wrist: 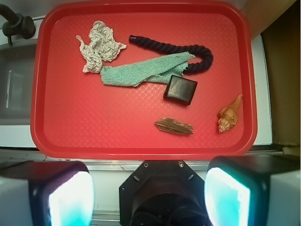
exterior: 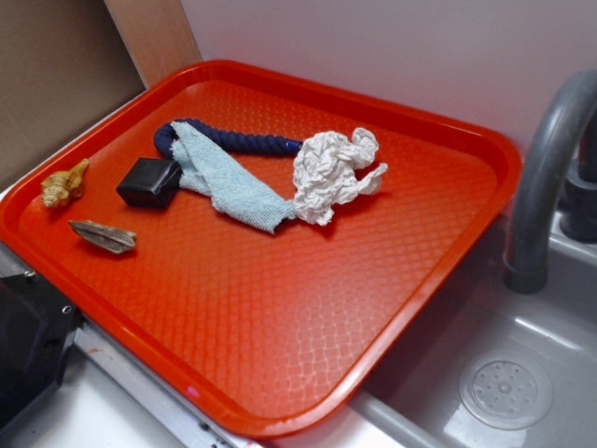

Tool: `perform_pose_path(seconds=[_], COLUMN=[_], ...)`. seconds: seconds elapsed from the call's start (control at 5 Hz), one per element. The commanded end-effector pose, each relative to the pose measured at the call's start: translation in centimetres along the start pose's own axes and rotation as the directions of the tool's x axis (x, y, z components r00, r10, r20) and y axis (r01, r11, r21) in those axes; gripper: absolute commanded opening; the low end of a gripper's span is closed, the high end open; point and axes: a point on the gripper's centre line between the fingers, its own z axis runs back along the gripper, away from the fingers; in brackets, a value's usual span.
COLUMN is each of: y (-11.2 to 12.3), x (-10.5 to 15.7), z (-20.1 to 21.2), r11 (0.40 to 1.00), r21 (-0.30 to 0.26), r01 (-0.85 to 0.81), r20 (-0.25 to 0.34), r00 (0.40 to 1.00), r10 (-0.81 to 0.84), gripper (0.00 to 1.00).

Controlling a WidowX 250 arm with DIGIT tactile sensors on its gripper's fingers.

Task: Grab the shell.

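My gripper [wrist: 149,197] hangs high above the near edge of the red tray [wrist: 141,141], its two fingers [wrist: 63,197] spread wide with nothing between them. The shell [wrist: 230,114] lies alone by the tray's rim, pointed tip toward the far side, well apart from my fingers. Beside it sits a flat brown sliver [wrist: 174,125], perhaps wood, and a black block [wrist: 180,89]. Farther off lie a teal cloth [wrist: 146,71], dark rope [wrist: 197,52] and crumpled paper [wrist: 99,45].
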Motion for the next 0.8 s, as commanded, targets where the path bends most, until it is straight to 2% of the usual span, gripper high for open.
perform_pose_path(seconds=[0.0,0.2,0.4,0.6], y=[0.0,2.9,6.4,10.2], x=[0.0,-1.3,-1.5,-1.7], z=[0.0,-2.5,-5.8,-9.6], r11=[1.0,0.99,0.965,0.932], r21=[0.0,-0.055,-0.049,0.001], r01=[0.0,-0.131,-0.258,-0.363], r20=[0.0,0.003,0.031,0.042], r00=[1.0,0.991,0.965,0.931], r10=[0.0,0.131,0.26,0.362], gripper=[1.0,1.0,1.0,1.0])
